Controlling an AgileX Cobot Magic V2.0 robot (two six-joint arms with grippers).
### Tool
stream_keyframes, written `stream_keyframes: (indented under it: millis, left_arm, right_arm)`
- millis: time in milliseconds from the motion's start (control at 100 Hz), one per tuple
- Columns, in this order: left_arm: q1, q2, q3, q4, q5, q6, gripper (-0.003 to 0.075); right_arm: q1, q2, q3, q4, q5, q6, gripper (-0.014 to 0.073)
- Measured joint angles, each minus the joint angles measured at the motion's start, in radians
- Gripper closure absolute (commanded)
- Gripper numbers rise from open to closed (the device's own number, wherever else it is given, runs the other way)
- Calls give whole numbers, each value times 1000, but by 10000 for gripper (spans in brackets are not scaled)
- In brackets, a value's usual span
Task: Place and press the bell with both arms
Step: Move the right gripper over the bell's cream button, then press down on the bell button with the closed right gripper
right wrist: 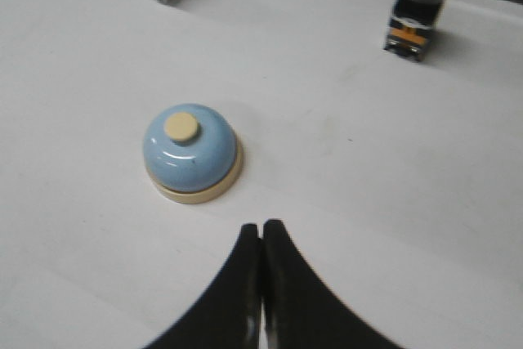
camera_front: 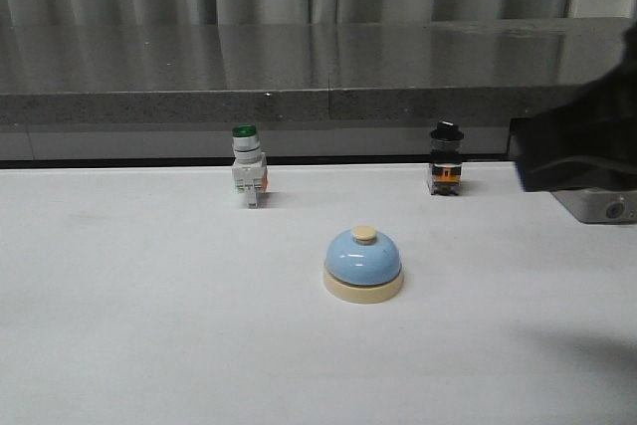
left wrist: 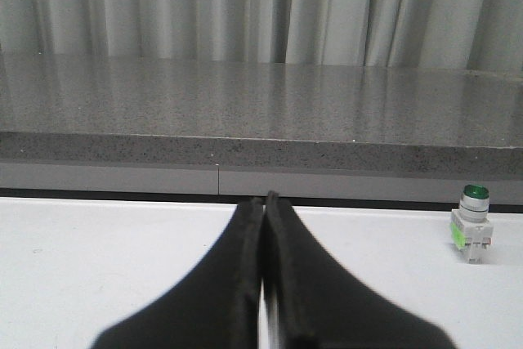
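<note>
The bell (camera_front: 363, 264), with a light-blue dome, cream base and cream button, stands upright on the white table near its middle. It also shows in the right wrist view (right wrist: 191, 153). My right gripper (right wrist: 261, 228) is shut and empty, above the table and apart from the bell. Part of the black right arm (camera_front: 582, 141) shows blurred at the right edge of the front view. My left gripper (left wrist: 263, 199) is shut and empty over the white table; the bell does not show in its view.
A green-capped white switch (camera_front: 248, 166) stands at the back left of the table (camera_front: 119, 325) and a black-capped switch (camera_front: 445, 159) at the back right. A grey stone ledge (camera_front: 299, 77) runs behind the table.
</note>
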Motion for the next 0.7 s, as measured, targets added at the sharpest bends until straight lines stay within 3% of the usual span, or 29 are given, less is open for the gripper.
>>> stream_keyframes:
  millis: [380, 700]
  left_arm:
    - [0, 0, 0, 0, 0, 0, 741]
    - [0, 0, 0, 0, 0, 0, 741]
  right_arm:
    - [120, 340, -367, -24, 278, 0, 654]
    - [135, 528, -651, -34, 528, -12, 654]
